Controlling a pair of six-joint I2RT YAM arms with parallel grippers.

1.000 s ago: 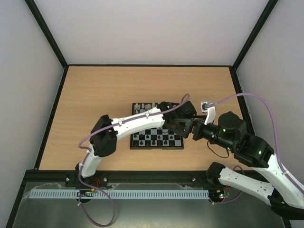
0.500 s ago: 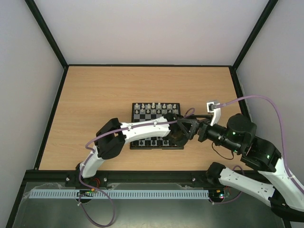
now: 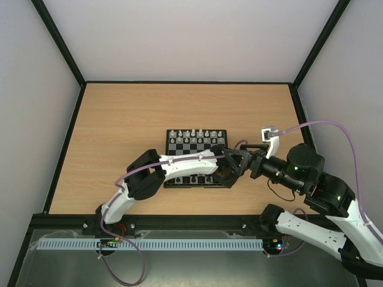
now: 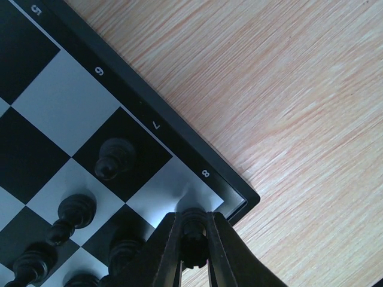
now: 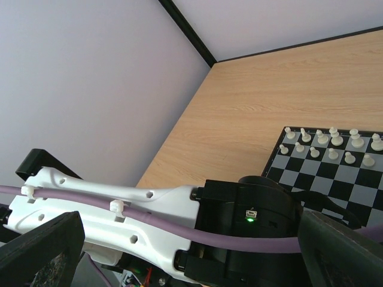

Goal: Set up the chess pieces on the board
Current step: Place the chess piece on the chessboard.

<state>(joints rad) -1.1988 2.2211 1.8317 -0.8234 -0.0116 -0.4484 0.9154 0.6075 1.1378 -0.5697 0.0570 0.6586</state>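
Observation:
The board (image 3: 167, 143) lies mid-table, with white pieces (image 3: 194, 135) along its far rows. In the left wrist view my left gripper (image 4: 194, 246) is shut on a small black chess piece (image 4: 192, 236), low over the white corner square by the "8" mark (image 4: 206, 174). It hangs over the board's near right corner (image 3: 227, 179) as seen from the top. Other black chess pieces stand close by: a pawn (image 4: 114, 158) and a neighbour (image 4: 75, 212). My right gripper (image 3: 246, 162) stands wide open just right of the left wrist, holding nothing, its fingers (image 5: 42, 251) spread.
The left arm's white link and purple cable (image 5: 119, 209) cross right in front of the right gripper. Bare wood (image 4: 299, 107) lies beyond the board's corner. Black frame posts and pale walls (image 3: 60, 89) close the table in.
The left gripper carried the black piece from the board's far right side to its near right corner. The right arm drew back slightly to the right.

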